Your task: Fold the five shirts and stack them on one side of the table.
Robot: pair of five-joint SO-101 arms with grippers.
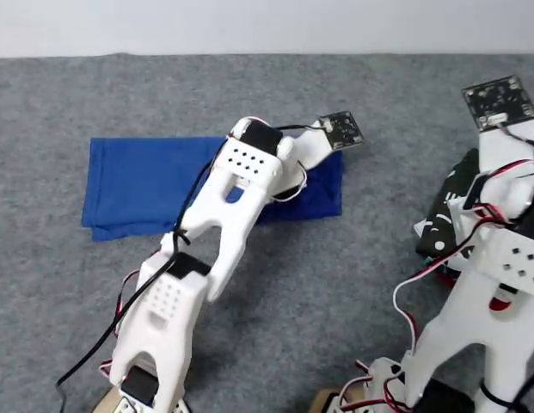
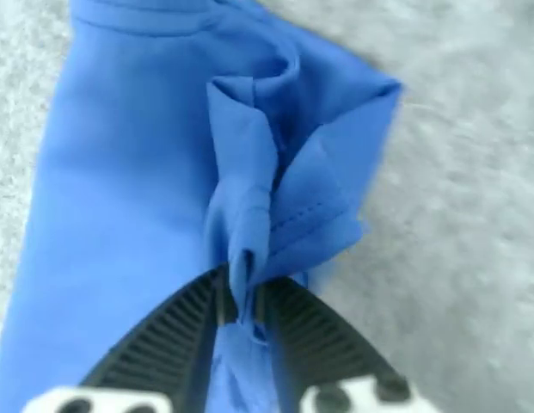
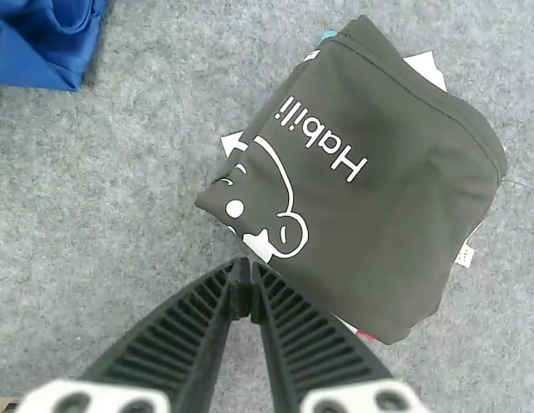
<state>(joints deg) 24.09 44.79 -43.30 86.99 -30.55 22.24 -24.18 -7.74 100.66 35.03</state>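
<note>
Two white arms rise from the bottom edge of the high view. The left arm (image 1: 217, 225) runs from the lower left up to the centre, where its wrist hangs over the right half of one blue shirt (image 1: 138, 185). That shirt lies folded into a wide band across the upper middle of the grey table (image 1: 352, 275). The right arm (image 1: 499, 267) stands at the right edge, above a pile of folded shirts (image 1: 438, 219) with a dark one on top; how many lie in it cannot be counted. In the left wrist view, the left claw (image 2: 241, 297) is pinched tight on a raised fold of the blue shirt, and the cloth bunches into ridges running away from the tips. In the right wrist view, the right claw (image 3: 245, 284) is closed with nothing between its tips, just beside the near edge of the dark shirt (image 3: 404, 232). This shirt carries a white print (image 3: 275, 198), and white edges peek from under it. One corner of the blue shirt shows farther off.
</note>
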